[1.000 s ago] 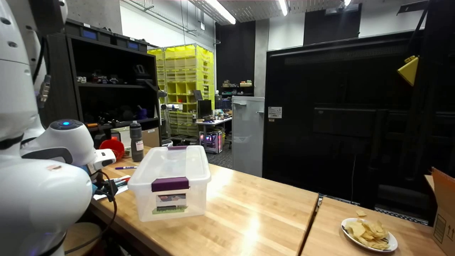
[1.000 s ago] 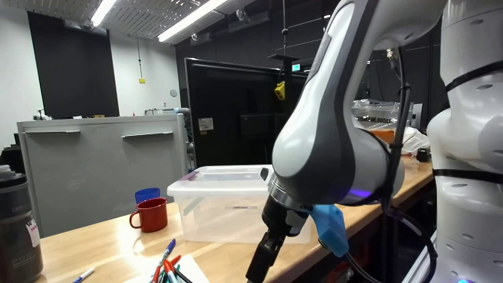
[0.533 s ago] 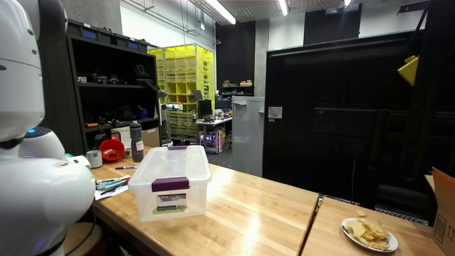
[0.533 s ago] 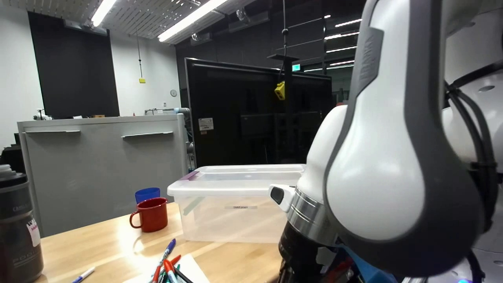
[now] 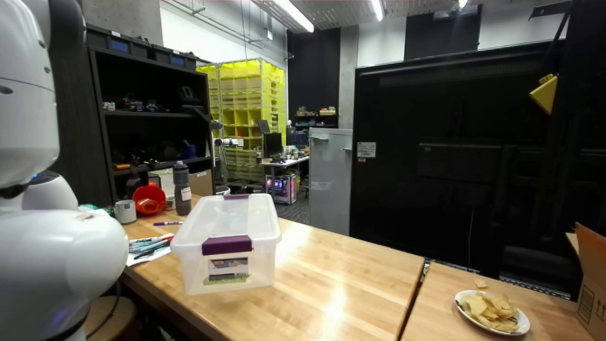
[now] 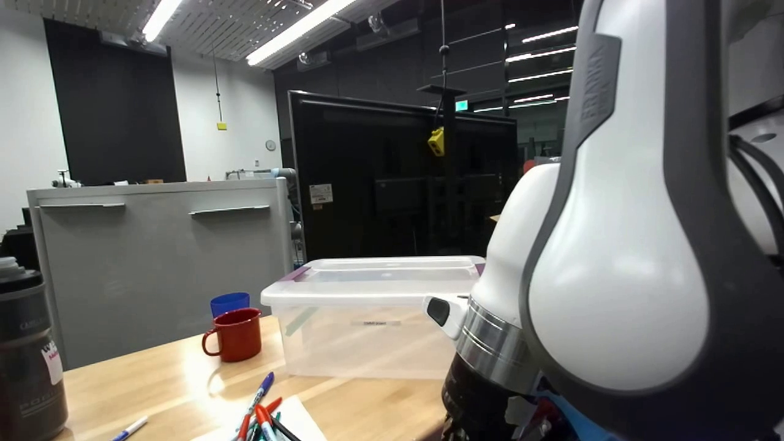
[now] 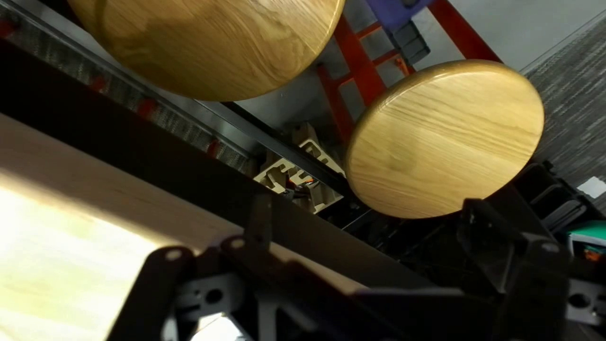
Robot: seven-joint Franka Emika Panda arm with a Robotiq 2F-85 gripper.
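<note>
Wrist view: the gripper (image 7: 369, 217) stands spread and empty; a round wooden stool seat (image 7: 445, 142) lies beyond it, far and right, the table (image 7: 61, 265) left.

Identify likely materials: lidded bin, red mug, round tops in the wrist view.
Lidded bin: probably smooth plastic, as it's translucent.
Red mug: shiny coat, so perhaps enamelled metal or glazed ceramic; can't tell which.
Round tops: wood by the visible grain, apparently varnished given the sheen.
</note>
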